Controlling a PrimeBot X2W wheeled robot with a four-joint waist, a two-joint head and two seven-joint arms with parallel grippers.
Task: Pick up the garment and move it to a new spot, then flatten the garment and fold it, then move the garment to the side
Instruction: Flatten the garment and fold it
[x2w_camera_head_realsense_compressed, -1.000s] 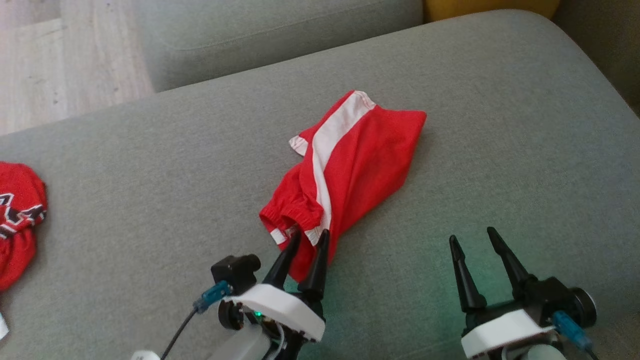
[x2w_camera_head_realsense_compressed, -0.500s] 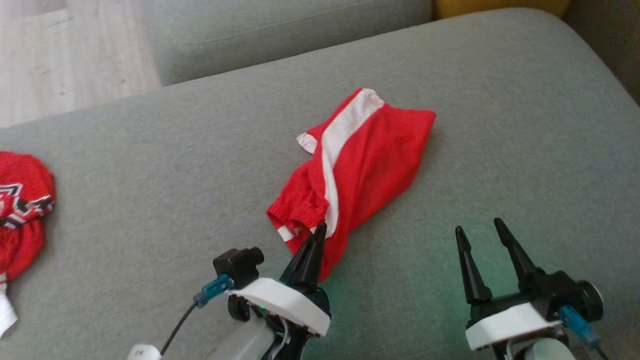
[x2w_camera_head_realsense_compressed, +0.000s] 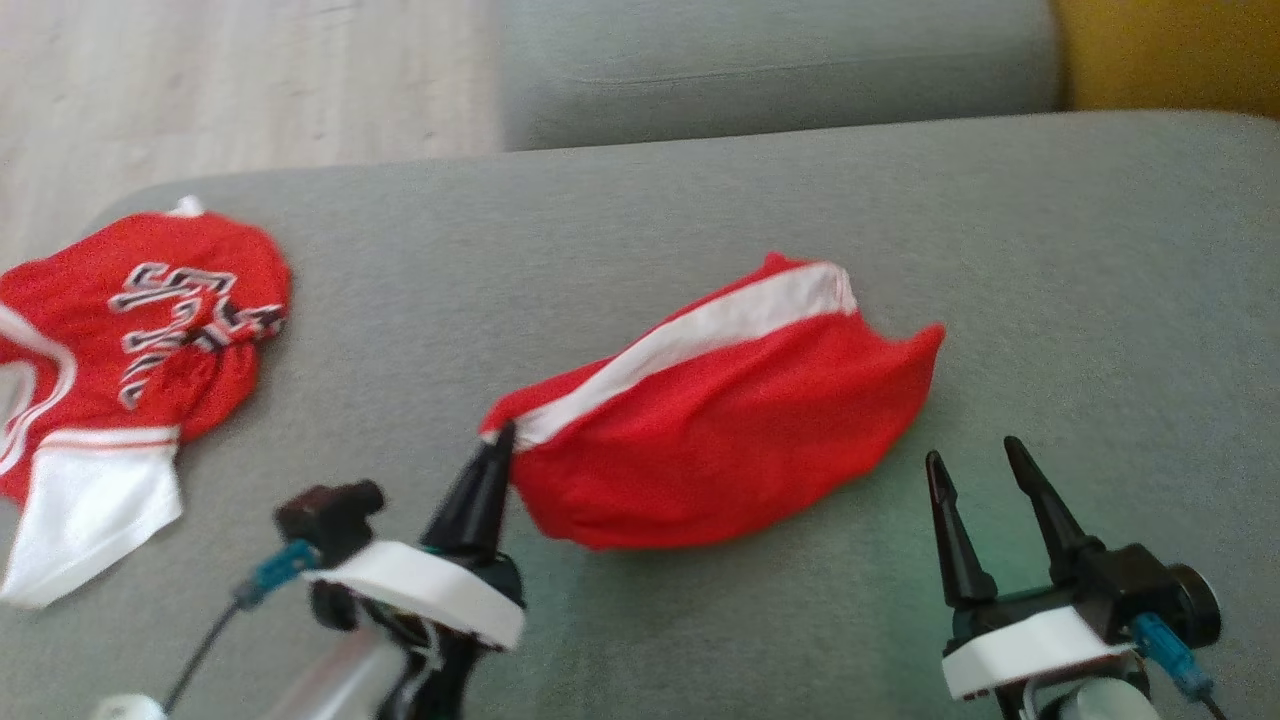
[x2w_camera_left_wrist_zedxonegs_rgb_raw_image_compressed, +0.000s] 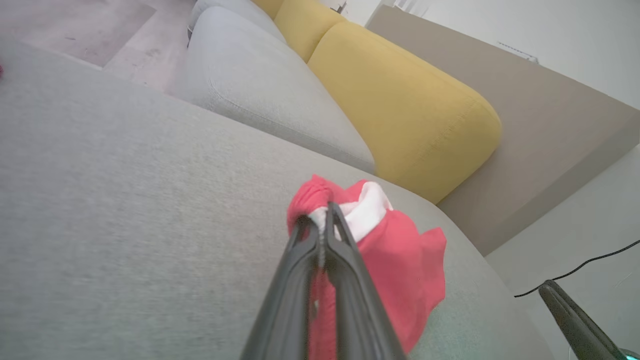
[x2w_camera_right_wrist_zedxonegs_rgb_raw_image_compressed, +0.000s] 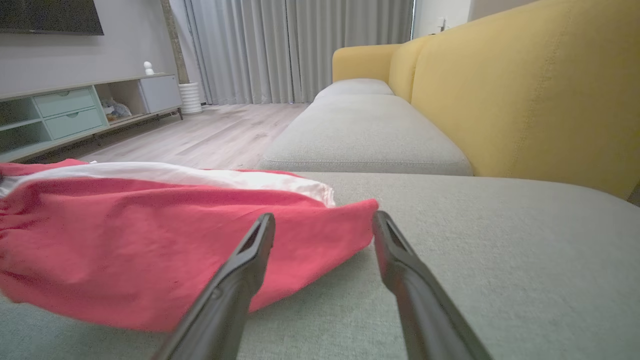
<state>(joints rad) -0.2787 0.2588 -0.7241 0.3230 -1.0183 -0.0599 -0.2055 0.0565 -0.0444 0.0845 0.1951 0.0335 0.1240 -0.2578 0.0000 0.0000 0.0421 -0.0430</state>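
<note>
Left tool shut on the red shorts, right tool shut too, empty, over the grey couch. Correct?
No: the right tool is open, its fingers spread and empty over the grey couch, as the right wrist view shows. The left tool is shut on the red shorts.

A passable stretch of bare grey fabric cushion (x2w_camera_head_realsense_compressed: 385, 320) is seen between the crumpled red lettered jersey (x2w_camera_head_realsense_compressed: 130, 330) and the red white-striped shorts (x2w_camera_head_realsense_compressed: 720, 440).
</note>
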